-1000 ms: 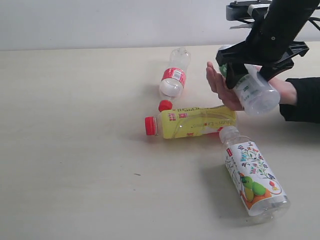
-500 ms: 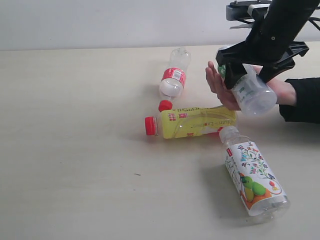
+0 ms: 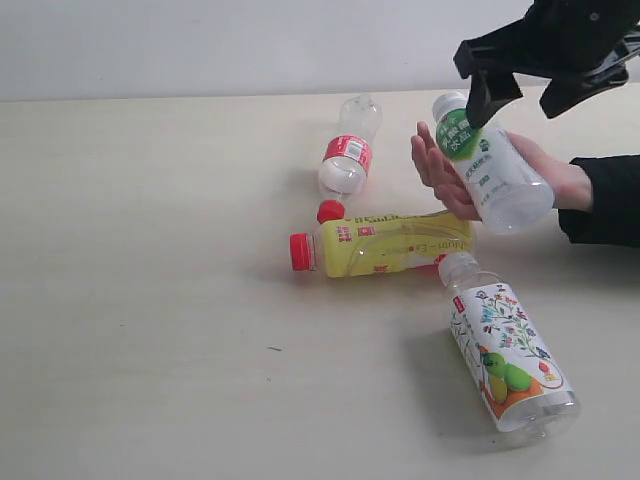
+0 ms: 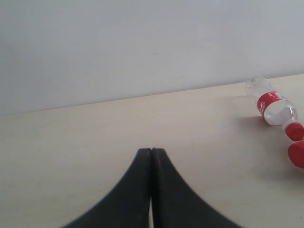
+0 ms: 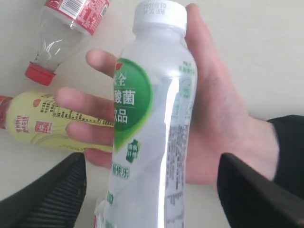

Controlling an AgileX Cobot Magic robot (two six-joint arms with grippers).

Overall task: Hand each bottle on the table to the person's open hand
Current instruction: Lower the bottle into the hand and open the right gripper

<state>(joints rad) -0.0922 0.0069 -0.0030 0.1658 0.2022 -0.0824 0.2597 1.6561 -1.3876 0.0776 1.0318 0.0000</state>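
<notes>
The clear bottle with white cap and green label (image 3: 490,175) (image 5: 152,133) lies across the person's open hand (image 3: 437,170) (image 5: 223,123). My right gripper (image 3: 515,95) (image 5: 152,190) hangs open just above it, its fingers standing apart from both sides of the bottle. On the table (image 3: 150,300) lie the yellow bottle with red cap (image 3: 395,245) (image 5: 38,123), the small clear bottle with red label (image 3: 348,155) (image 4: 275,102) (image 5: 66,28) and the floral-label bottle (image 3: 508,355). My left gripper (image 4: 151,151) is shut with nothing in it; the exterior view does not show it.
The person's dark sleeve (image 3: 605,200) reaches in from the right edge. A pale wall (image 3: 200,45) runs behind the table's far edge. The yellow bottle lies right under the hand's fingertips, and the floral bottle's cap touches it.
My right gripper has opened and lifted off the green-label bottle, which now rests in the person's hand. The other bottles have not moved.
</notes>
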